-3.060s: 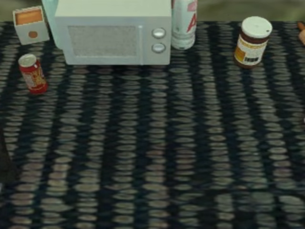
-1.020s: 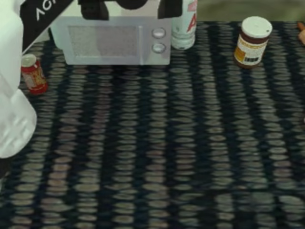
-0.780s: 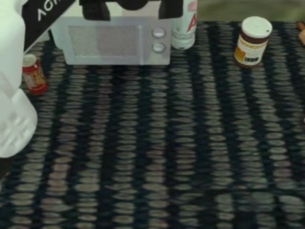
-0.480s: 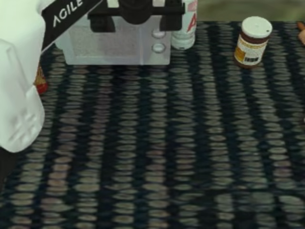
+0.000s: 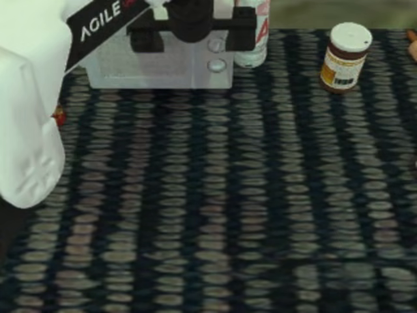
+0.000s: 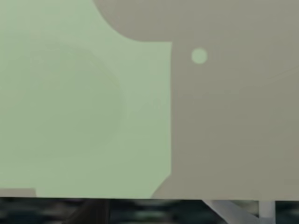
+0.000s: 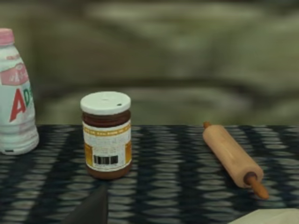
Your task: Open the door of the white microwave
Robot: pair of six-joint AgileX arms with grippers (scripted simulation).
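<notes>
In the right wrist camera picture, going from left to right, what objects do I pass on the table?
White plastic bottle with a pink cap and red lettering → brown jar with a white lid and a barcode label → pale wooden rolling pin with darker handles.

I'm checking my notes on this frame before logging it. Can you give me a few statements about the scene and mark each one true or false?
1. The left gripper is over the white microwave. True.
2. The door is swung wide open. False: it looks flush with the front.
3. The jar with a white lid stands right of the microwave. True.
4. The rolling pin stands upright. False: it lies flat on the table.
5. The white bottle lies on its side. False: it stands upright.
</notes>
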